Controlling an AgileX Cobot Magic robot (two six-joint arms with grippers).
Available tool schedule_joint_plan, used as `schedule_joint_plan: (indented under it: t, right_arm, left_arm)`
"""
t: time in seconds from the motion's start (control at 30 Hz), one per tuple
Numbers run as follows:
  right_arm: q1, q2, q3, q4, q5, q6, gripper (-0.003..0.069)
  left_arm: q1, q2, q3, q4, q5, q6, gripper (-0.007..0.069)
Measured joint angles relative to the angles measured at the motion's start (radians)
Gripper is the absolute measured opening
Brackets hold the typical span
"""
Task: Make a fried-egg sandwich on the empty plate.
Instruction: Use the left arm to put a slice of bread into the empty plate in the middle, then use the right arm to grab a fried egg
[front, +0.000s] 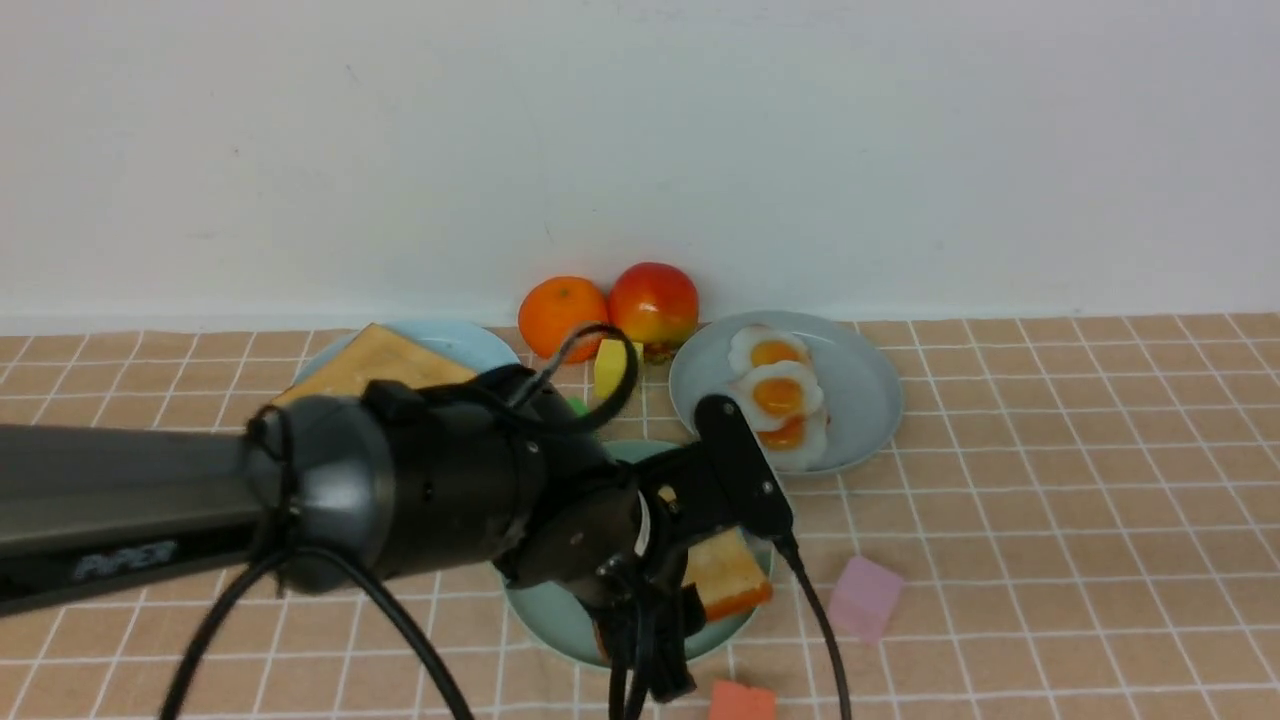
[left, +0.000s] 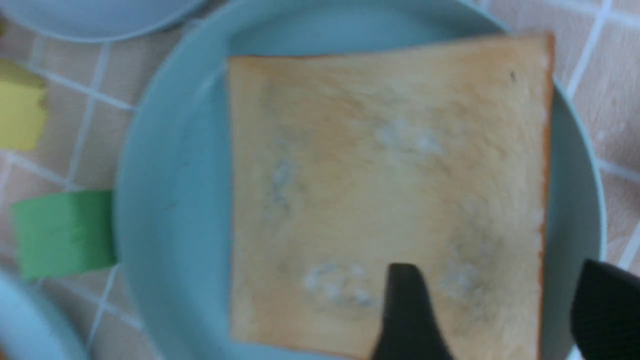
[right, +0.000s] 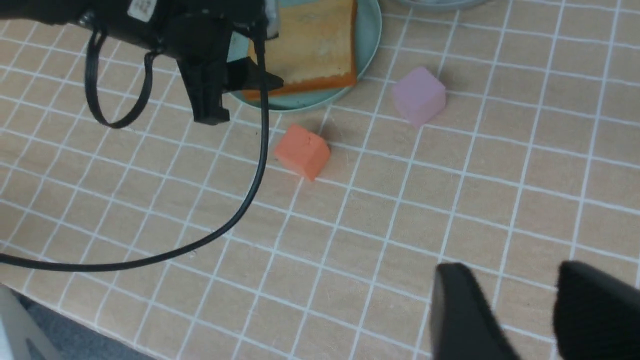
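Crossing the front view from the left, the robot's left arm (front: 430, 490) is reaching over the mint-green plate (front: 540, 615) and partly hiding it. A toast slice (front: 722, 570) is lying on this plate, its darker crust showing towards the plate's right rim. Three fried eggs (front: 778, 395) are overlapping on the grey-blue plate (front: 868, 385), near the tabletop's far edge. Along that edge, an orange (front: 560, 312) and a red-yellow fruit (front: 655, 303) are sitting side by side, with a yellow block (front: 612, 368) just in front. Left of them, more toast (front: 375, 362) is resting on the pale blue plate (front: 480, 345).

In the left wrist view, the left gripper (left: 502, 310) is holding its fingers wide apart, one over the toast's face and the other beyond its crust, gripping nothing. A green block (left: 65, 232) is standing just beside the mint-green rim.

In the right wrist view, the right gripper (right: 530, 310) is keeping its fingers about half open above bare tabletop (right: 400, 260), holding nothing. A pink block (right: 419, 96) is lying to the right of the mint-green plate, and a coral block between the plate and the tabletop's near edge.
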Motion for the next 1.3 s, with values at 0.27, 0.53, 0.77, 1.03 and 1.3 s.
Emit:
schedule_joint_plan:
  t: [0.27, 0.53, 0.77, 1.03, 1.3]
  right_arm:
    - [0.0, 0.163, -0.001, 0.111, -0.082, -0.025, 0.0351]
    - [0.001, 0.63, -0.113, 0.252, -0.261, -0.204, 0.016]
    - [0.002, 1.03, -0.356, 0.26, -0.303, -0.237, 0.0232]
    - [-0.013, 1.388, -0.658, 0.264, -0.345, -0.225, 0.0373]
    - [-0.023, 1.762, -0.974, 0.357, -0.358, -0.213, 0.0389]
  left_arm:
    - [0.0, -0.223, 0.0, 0.0, 0.088, -0.319, 0.0305]
    - [0.0, -0.689, 0.138, -0.023, 0.17, -0.509, -0.0013]
    - [0.0, -1.073, 0.496, -0.007, -0.057, -0.588, -0.0013]
    - [0.0, -1.224, 0.644, 0.015, -0.281, -0.622, -0.0013]
    - [0.0, -1.224, 0.643, 0.019, -0.3, -0.625, -0.0013]
